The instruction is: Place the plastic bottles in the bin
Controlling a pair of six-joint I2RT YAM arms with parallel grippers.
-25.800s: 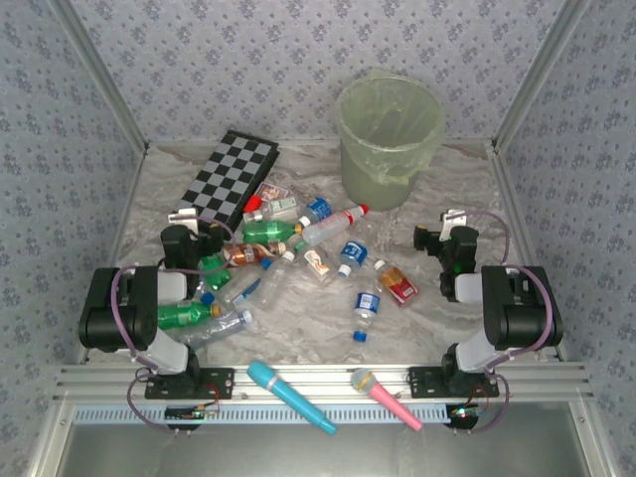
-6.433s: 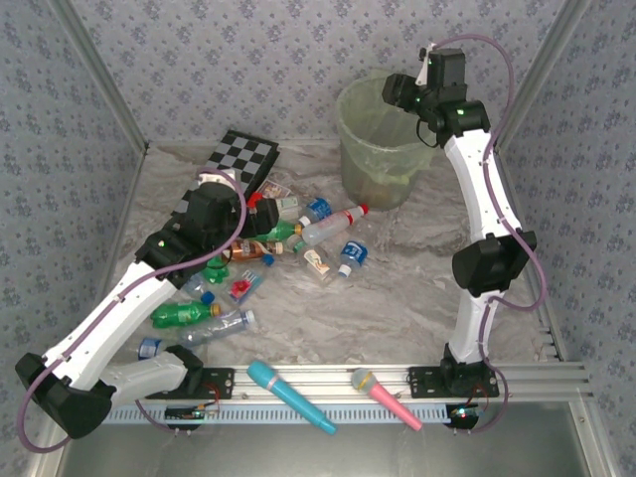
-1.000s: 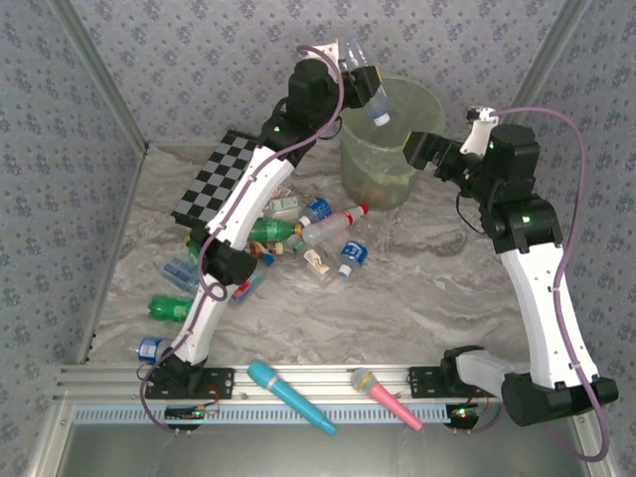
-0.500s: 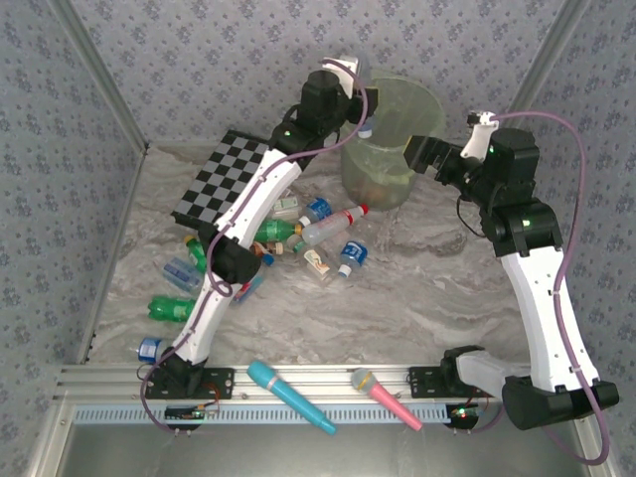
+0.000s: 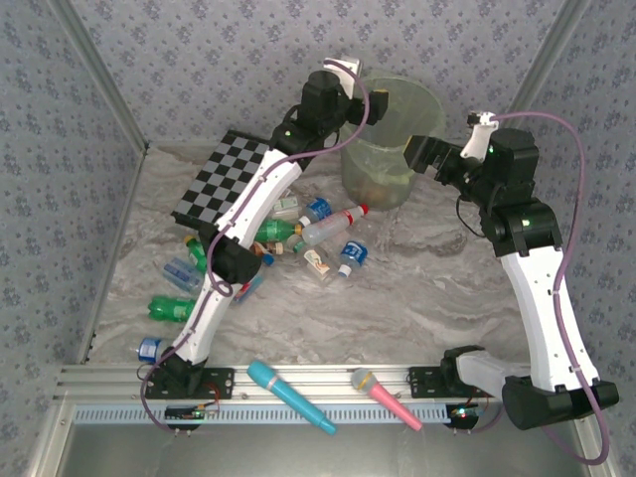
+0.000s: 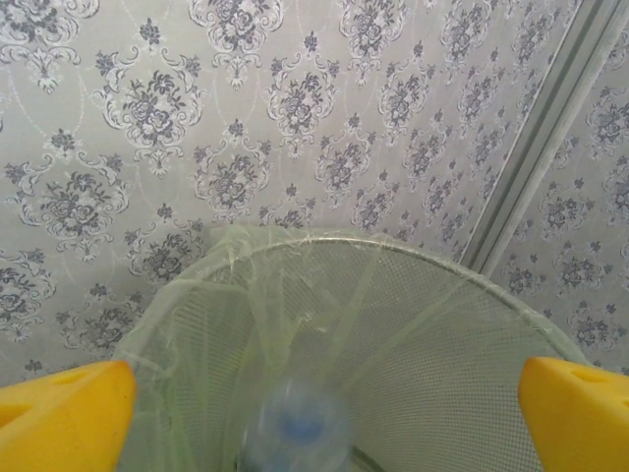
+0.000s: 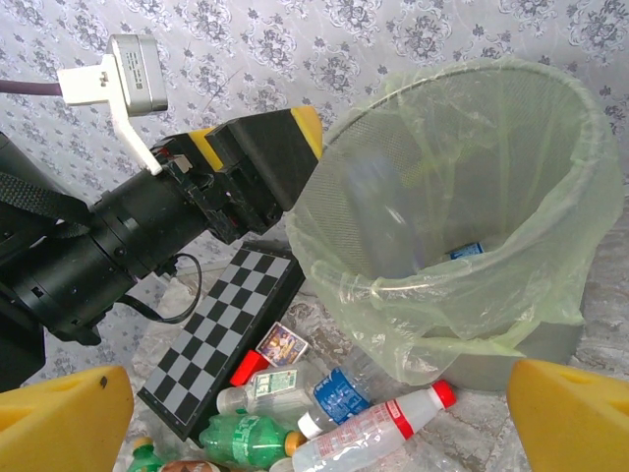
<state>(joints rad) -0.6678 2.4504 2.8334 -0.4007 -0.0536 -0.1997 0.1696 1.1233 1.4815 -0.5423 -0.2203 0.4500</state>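
Jaws on the left gripper (image 6: 319, 418) are standing fully spread, pinching nothing. Jaws on the right gripper (image 7: 314, 418) are spread wide too, empty.

Left gripper is hanging at the left rim of the bin (image 5: 425, 101), pointing into its mouth. In the left wrist view a blurred clear bottle (image 6: 295, 431) with a blue cap is showing low inside the liner bag (image 6: 246, 324), right under the yellow fingertips. This reads as a drop in progress. Right gripper is hovering near the bin's right side, facing it; the wrist view is showing a gap.

Doing this step well, as a judgement:
- jaws should be staying wide until the bottle is clear of the fingers
- the exit should be going up and back, not sideways, since the thin liner looks easy to snag
- both arms are crowding the bin, so only one should be moving over it at a time

The bin is standing upright at the far end of the table (image 5: 427, 288). It is pale green, translucent and round, with the liner wrinkled over its rim, and it is looking light enough to shift if bumped. Something blue-labelled (image 7: 467, 251) is lying at its bottom.

A red-capped bottle (image 5: 333, 224) is lying near the bin's base. Green bottles (image 5: 273, 231) and others are lying clustered left of centre, beside the checkerboard (image 5: 224, 179).
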